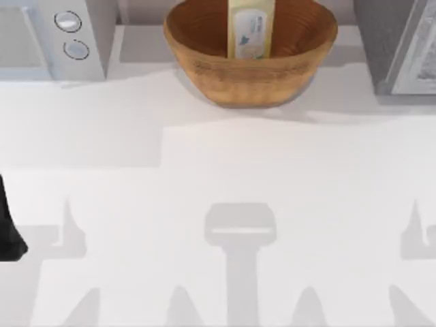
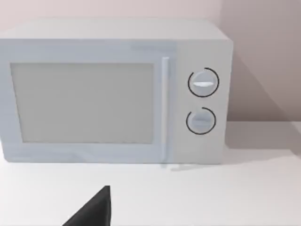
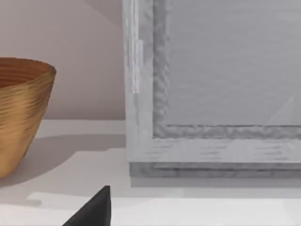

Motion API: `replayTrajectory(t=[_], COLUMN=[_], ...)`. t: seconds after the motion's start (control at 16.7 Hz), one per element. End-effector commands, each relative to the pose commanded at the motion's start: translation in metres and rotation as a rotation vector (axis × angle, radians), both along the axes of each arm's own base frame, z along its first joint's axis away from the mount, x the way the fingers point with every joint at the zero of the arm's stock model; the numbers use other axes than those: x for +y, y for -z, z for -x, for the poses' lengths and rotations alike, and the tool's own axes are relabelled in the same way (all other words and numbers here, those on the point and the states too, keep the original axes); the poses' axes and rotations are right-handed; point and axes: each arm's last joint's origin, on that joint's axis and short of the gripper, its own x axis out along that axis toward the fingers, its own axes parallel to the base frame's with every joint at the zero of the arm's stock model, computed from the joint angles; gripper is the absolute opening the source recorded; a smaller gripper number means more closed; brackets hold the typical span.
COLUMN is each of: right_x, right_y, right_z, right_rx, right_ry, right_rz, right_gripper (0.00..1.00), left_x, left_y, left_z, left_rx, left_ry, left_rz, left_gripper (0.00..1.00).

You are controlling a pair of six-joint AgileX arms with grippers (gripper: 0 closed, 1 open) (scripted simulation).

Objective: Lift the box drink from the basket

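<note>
You see the box drink (image 1: 251,28) standing upright inside the basket (image 1: 204,65) at the tabletop's (image 1: 218,177) far middle, between microwave (image 1: 61,37) and a grey appliance (image 1: 402,48); both end effectors' spread is impossible to tell.

Basket (image 1: 251,75) — ribbed woven wicker; box drink (image 1: 250,30) — smooth matt carton, paper-like label.
</note>
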Motion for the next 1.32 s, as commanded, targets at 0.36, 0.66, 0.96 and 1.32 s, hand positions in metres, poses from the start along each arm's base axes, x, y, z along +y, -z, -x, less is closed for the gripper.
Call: replayTrajectory(t=[0.36, 0.66, 0.96, 1.32], right_x=[0.000, 0.000, 0.000, 0.000], right_y=[0.000, 0.000, 0.000, 0.000], right_z=[0.000, 0.000, 0.000, 0.000], right_rx=[0.000, 0.000, 0.000, 0.000], right_ry=[0.000, 0.000, 0.000, 0.000], right_rz=[0.000, 0.000, 0.000, 0.000], right_gripper=[1.00, 1.00, 1.00, 1.00], left_x=[-0.002, -0.013, -0.047, -0.139], left_y=[-0.012, -0.062, -0.122, -0.132], left_z=[-0.004, -0.029, -0.097, -0.212], left_rx=[0.025, 0.039, 0.017, -0.009], left_ry=[0.000, 0.003, 0.007, 0.010], left_rz=[0.007, 0.012, 0.013, 0.017], left_gripper=[1.00, 1.00, 1.00, 1.00])
